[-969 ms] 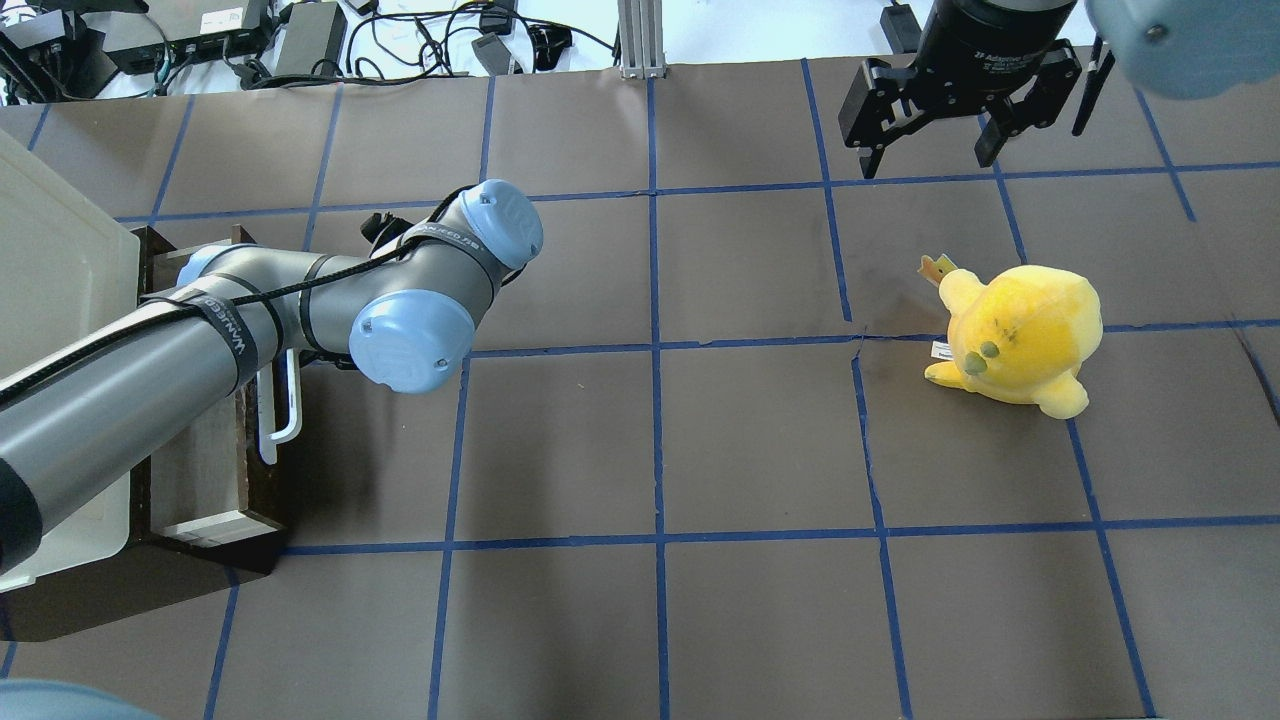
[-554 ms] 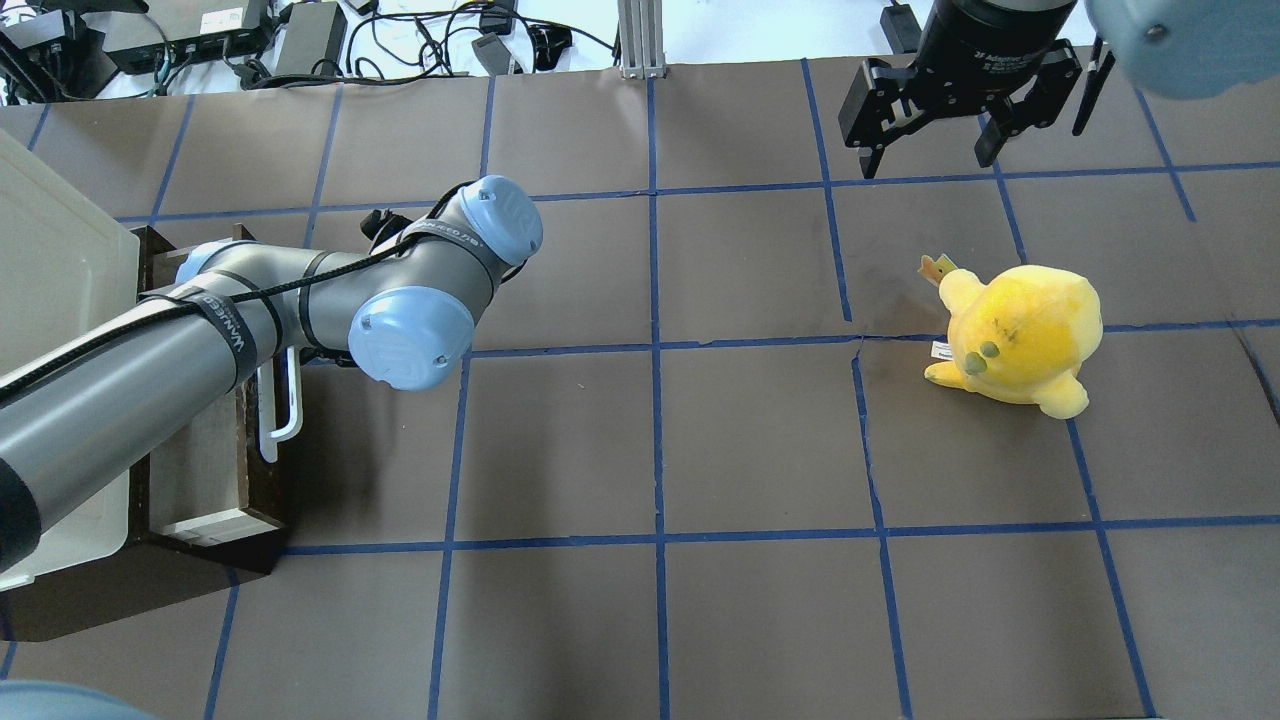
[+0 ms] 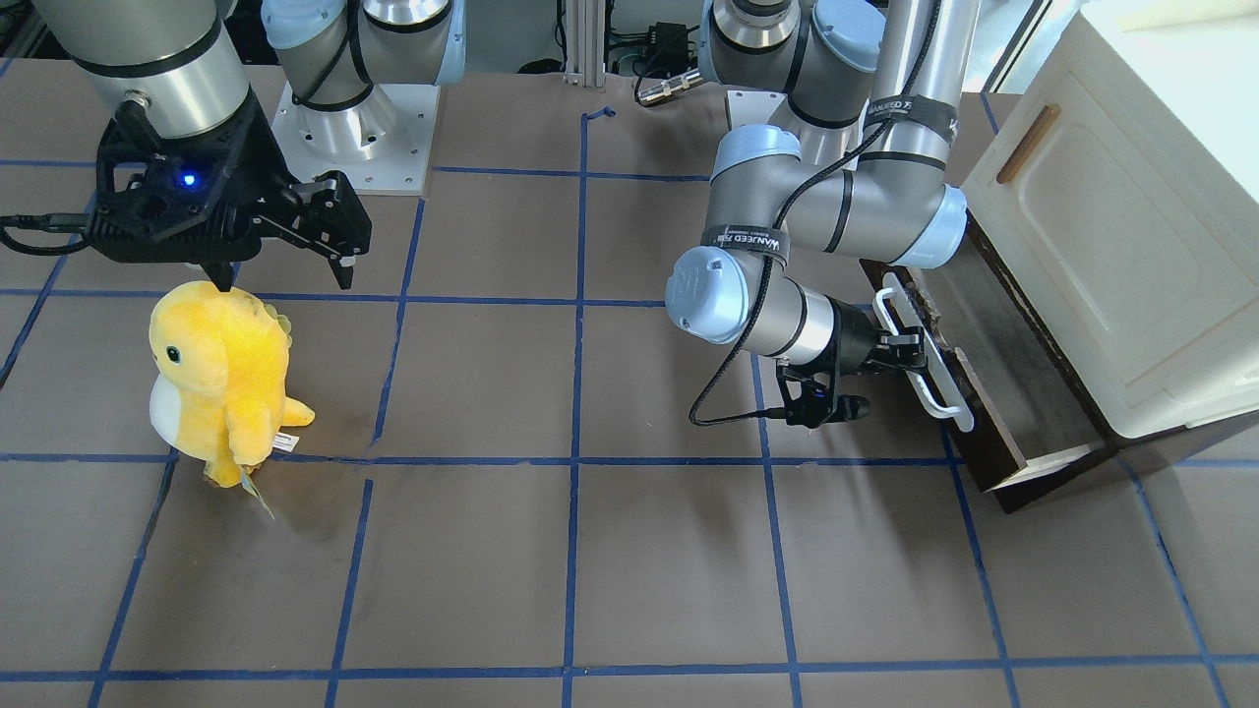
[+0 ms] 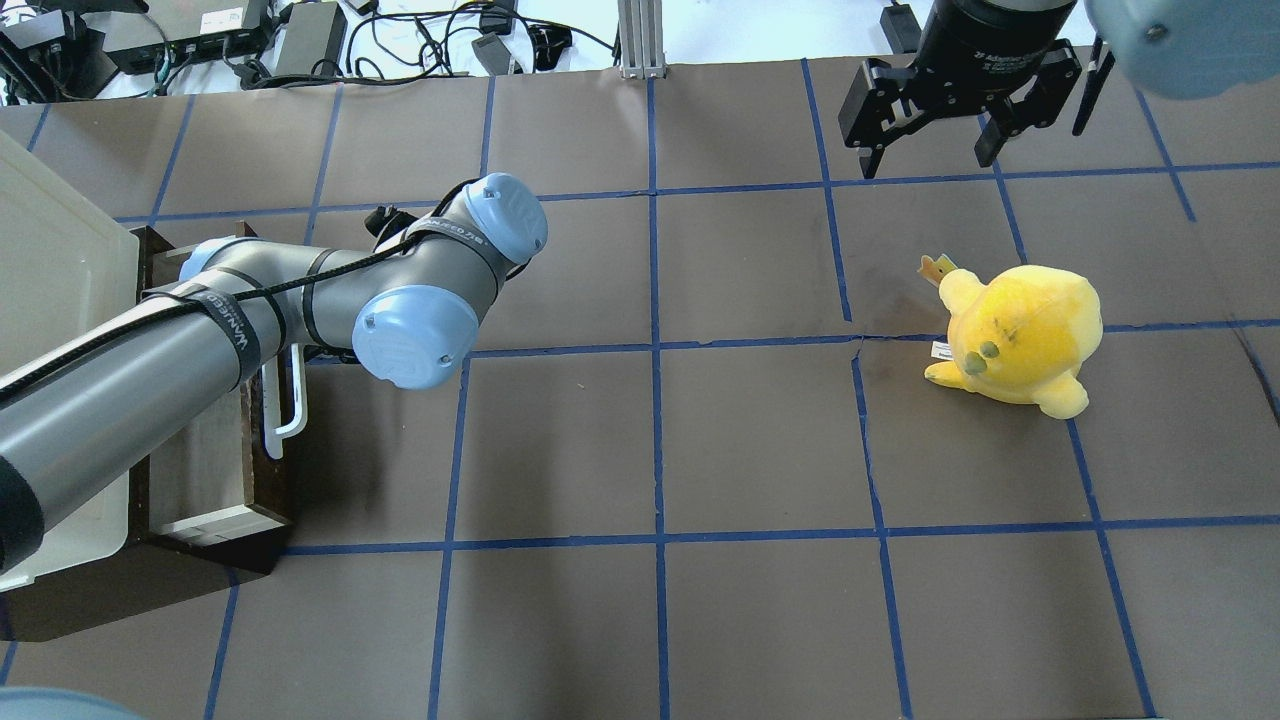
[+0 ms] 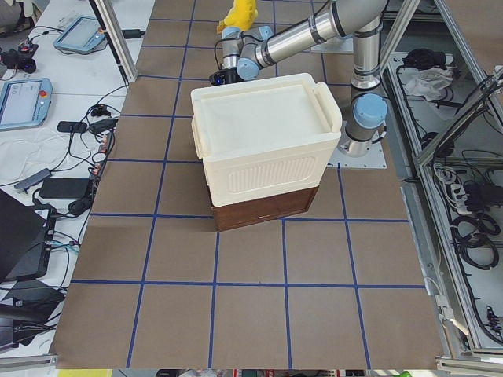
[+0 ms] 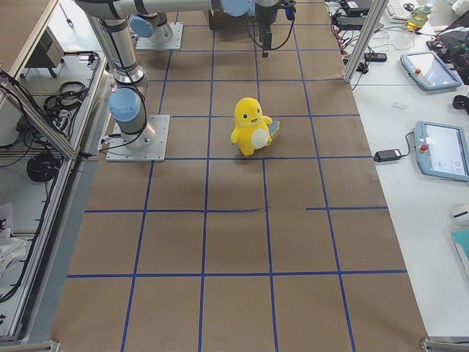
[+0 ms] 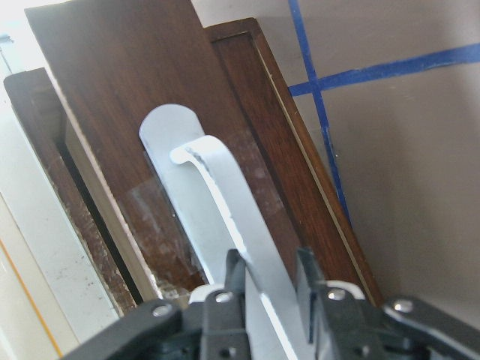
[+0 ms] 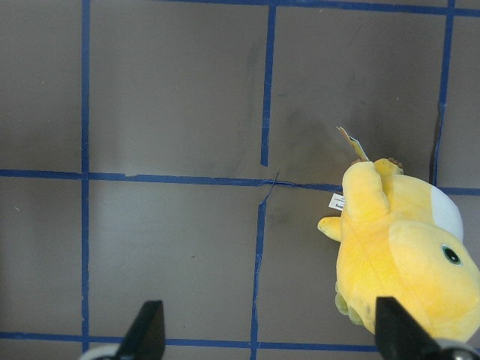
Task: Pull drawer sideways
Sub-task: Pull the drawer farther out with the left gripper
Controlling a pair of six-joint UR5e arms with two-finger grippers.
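The dark brown drawer (image 3: pixel 1013 393) stands partly pulled out from under the cream cabinet (image 3: pixel 1131 226). It also shows in the overhead view (image 4: pixel 215 470) and the left wrist view (image 7: pixel 135 97). My left gripper (image 3: pixel 913 350) is shut on its white bar handle (image 3: pixel 946 393); the left wrist view shows the fingers (image 7: pixel 232 281) clamped on the bar (image 7: pixel 225 195). In the overhead view the arm hides this gripper, and only the handle's lower end (image 4: pixel 292 405) shows. My right gripper (image 4: pixel 935 140) is open and empty, raised over the far right of the table.
A yellow plush toy (image 4: pixel 1020 335) stands on the right half of the table, below my right gripper; it also shows in the right wrist view (image 8: pixel 405 255). The cabinet (image 4: pixel 50 250) fills the left edge. Cables and boxes lie beyond the far table edge.
My left arm has moved a little to the right in the overhead view, and the drawer front with its handle has slid out slightly with it. The right arm has not moved.
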